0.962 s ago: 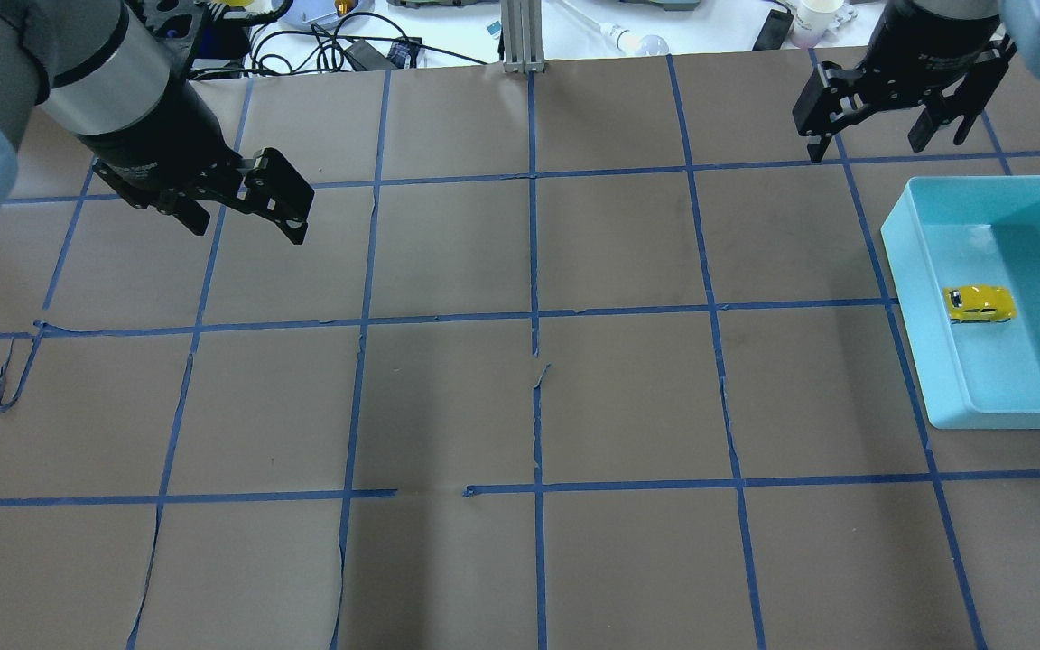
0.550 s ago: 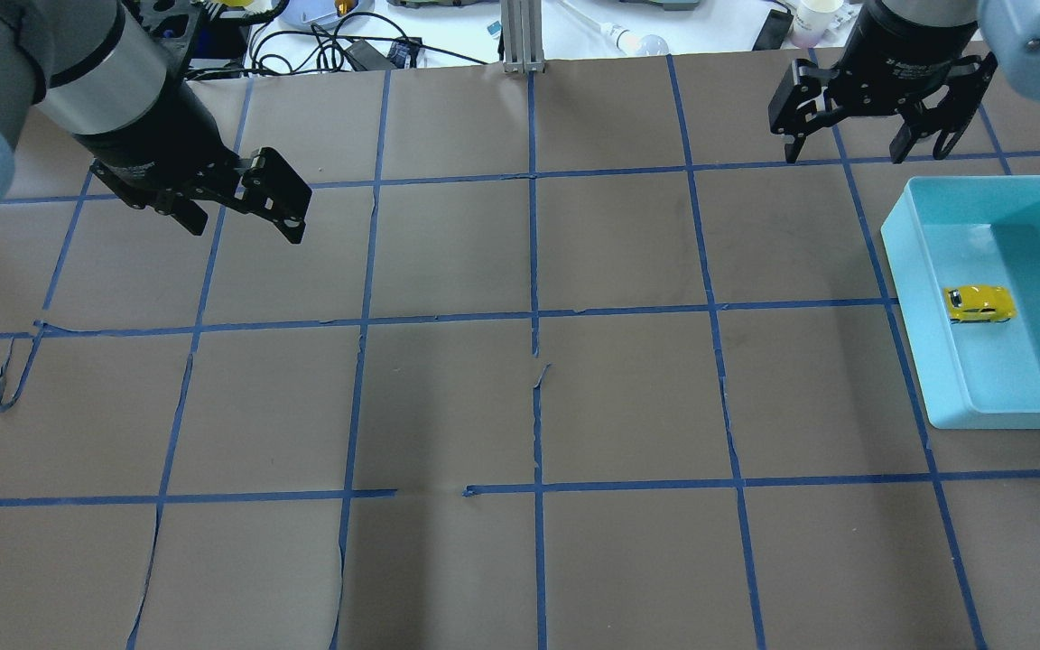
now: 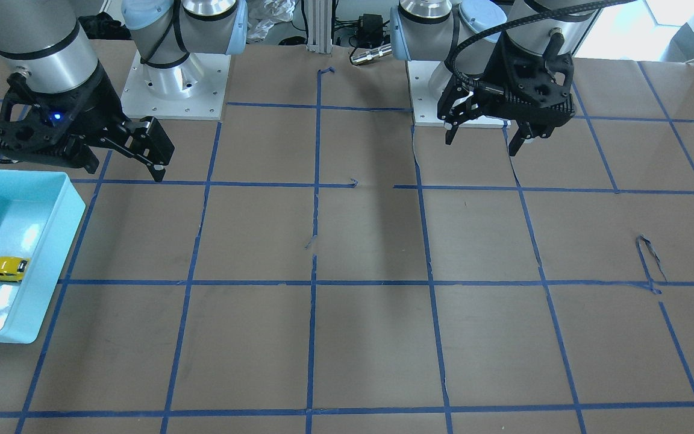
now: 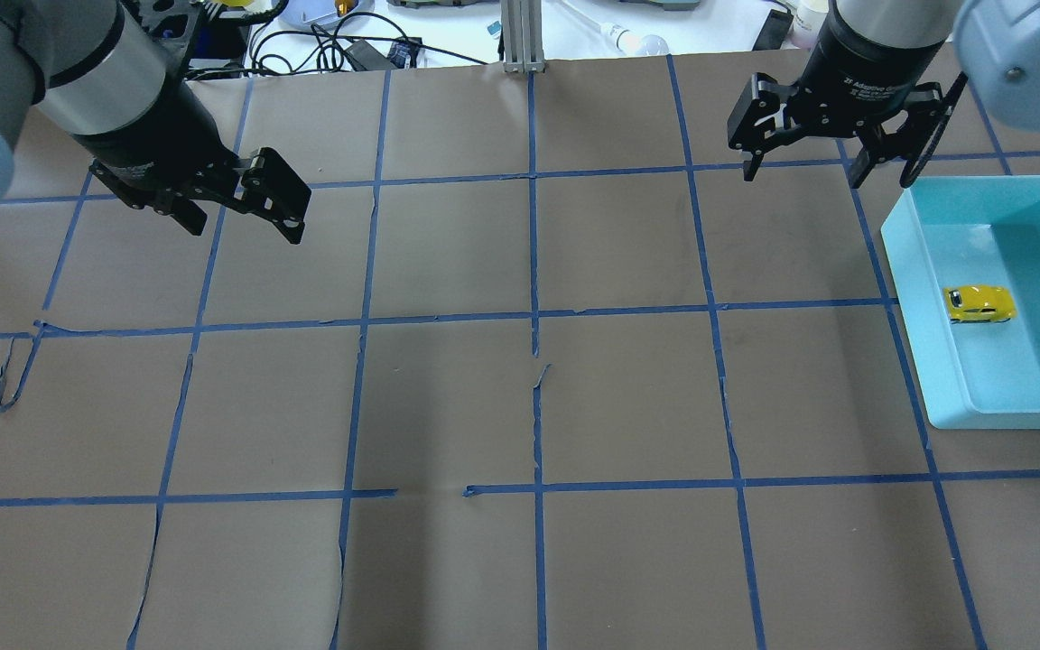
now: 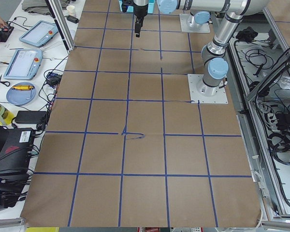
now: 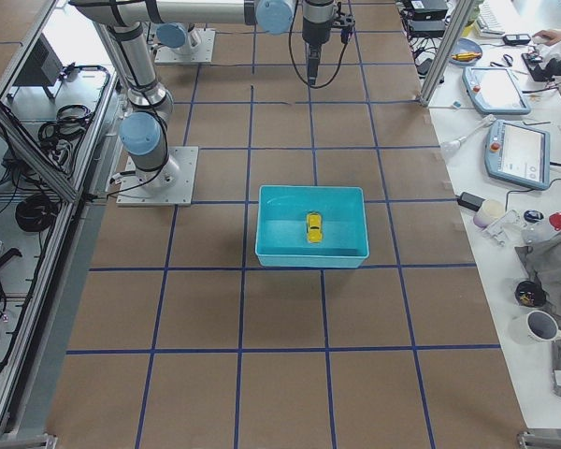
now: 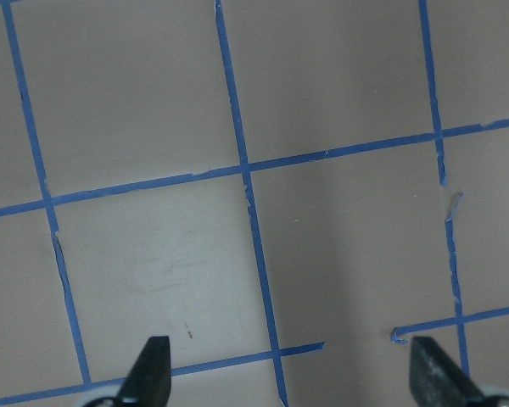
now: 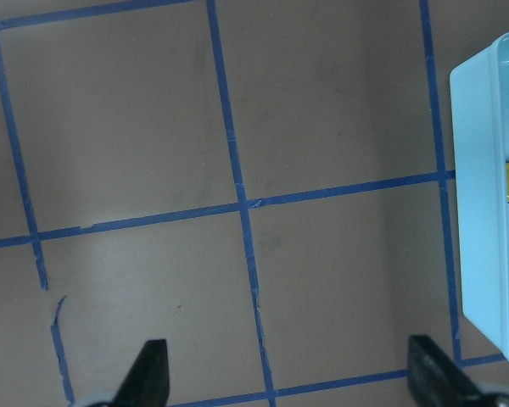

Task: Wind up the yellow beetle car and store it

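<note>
Nearest you, the brown table [image 4: 448, 406] offered both arms broad room across its taped squares. Further on, the yellow car [image 4: 979, 303] sat on its wheels inside the blue bin [image 4: 998, 417], near the middle of its floor. Beyond it, your right gripper [image 4: 803, 171] hung spread wide and empty just off the bin's far corner. The left gripper [image 4: 245, 230], likewise spread and empty, hung well apart. Any reach into the bin risked a finger clipping a wall and setting the car rolling.
</note>
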You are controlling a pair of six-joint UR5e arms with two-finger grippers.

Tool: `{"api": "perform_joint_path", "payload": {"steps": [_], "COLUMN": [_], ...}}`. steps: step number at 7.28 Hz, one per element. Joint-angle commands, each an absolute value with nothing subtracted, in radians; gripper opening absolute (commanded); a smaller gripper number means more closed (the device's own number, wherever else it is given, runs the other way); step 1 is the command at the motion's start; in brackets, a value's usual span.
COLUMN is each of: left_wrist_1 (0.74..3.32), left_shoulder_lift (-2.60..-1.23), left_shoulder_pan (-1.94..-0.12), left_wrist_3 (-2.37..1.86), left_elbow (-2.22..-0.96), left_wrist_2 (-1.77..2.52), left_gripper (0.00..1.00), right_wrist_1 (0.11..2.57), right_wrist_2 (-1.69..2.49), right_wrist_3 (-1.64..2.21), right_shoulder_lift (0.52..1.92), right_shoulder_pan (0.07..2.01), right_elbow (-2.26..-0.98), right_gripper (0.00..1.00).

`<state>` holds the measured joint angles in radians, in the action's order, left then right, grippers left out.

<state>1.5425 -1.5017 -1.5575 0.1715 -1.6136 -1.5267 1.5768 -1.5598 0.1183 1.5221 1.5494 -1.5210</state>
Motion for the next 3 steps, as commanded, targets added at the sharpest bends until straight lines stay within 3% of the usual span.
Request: {"api": "perform_joint_path", "payload": {"steps": [1,3], "left_wrist_1": [1.542,1.531], "left_shoulder_lift": [-1.497,-1.496], "left_shoulder_pan": [-1.552,-1.552], "left_wrist_3": [0.155,0.114], "left_elbow": [-1.611,-1.614], "left_wrist_2": [-1.535,-1.543], "left_gripper": [1.0,1.0], "right_wrist_1": [1.525,1.519], "right_wrist_2": [-1.554,-1.571], "right_wrist_3": [0.118,0.117], "right_shoulder_lift": [1.531,1.534], "right_shoulder_pan": [1.546,1.546], "right_elbow": [-1.522,-1.522], "right_gripper": [1.0,1.0]}}
